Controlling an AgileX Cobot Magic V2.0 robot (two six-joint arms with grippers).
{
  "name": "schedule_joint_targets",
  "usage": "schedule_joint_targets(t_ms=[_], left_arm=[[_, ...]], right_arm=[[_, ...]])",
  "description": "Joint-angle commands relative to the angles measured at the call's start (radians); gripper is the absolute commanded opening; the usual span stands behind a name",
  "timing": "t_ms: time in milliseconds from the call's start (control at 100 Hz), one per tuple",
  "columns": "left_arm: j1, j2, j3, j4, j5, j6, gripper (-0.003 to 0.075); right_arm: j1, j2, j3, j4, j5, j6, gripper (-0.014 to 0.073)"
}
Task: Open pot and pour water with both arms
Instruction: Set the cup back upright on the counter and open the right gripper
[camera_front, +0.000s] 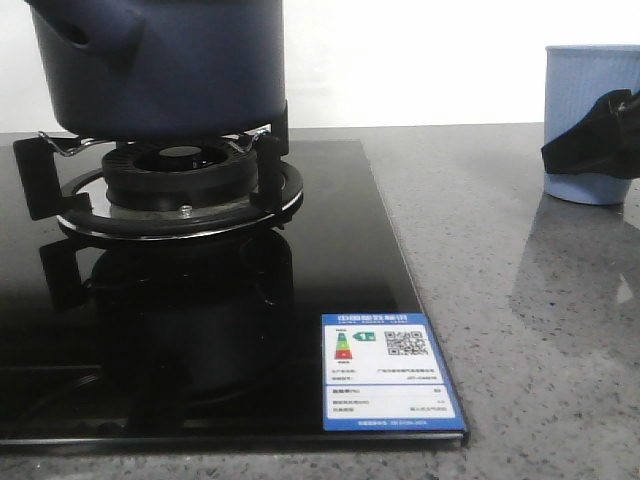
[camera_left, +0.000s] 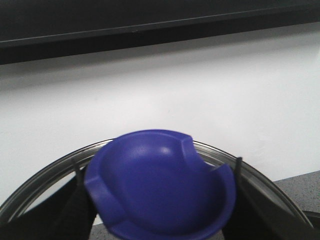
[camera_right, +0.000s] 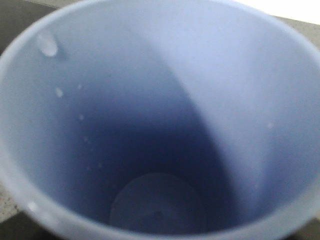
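The dark navy pot (camera_front: 170, 60) stands on the burner's supports at the far left; its top is cut off by the frame. In the left wrist view my left gripper (camera_left: 160, 212) is shut on the lid's blue knob (camera_left: 160, 185), with dark fingers (camera_left: 75, 210) on either side and the lid's metal rim (camera_left: 265, 182) around it. Whether the lid rests on the pot is hidden. The pale blue ribbed cup (camera_front: 585, 90) stands on the counter at the right. My right gripper (camera_front: 600, 145) wraps it. The cup's inside (camera_right: 160, 100) holds only a few droplets.
The black glass hob (camera_front: 330, 250) carries the burner (camera_front: 180, 175) and a blue-edged energy label (camera_front: 388, 372) at its near right corner. Speckled grey counter (camera_front: 520, 300) lies between the hob and the cup. A white wall stands behind.
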Motion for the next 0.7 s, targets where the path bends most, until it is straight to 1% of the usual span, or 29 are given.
schedule_joint_targets(t_ms=[0, 570, 640, 690], left_arm=[[-0.002, -0.031, -0.032, -0.002, -0.023, -0.01, 0.0348], [-0.002, -0.031, -0.032, -0.002, -0.023, -0.01, 0.0348], [-0.002, -0.031, -0.032, -0.002, -0.023, -0.01, 0.0348], [-0.002, -0.031, -0.032, -0.002, -0.023, -0.01, 0.0348]], right_arm=[[-0.007, -0.026, -0.025, 0.017, -0.049, -0.009, 0.0243], [-0.007, -0.026, -0.025, 0.019, -0.044, -0.002, 0.0244], [-0.007, -0.026, -0.025, 0.021, -0.042, 0.003, 0.0266], [-0.007, -0.026, -0.025, 0.025, -0.039, 0.003, 0.0323]])
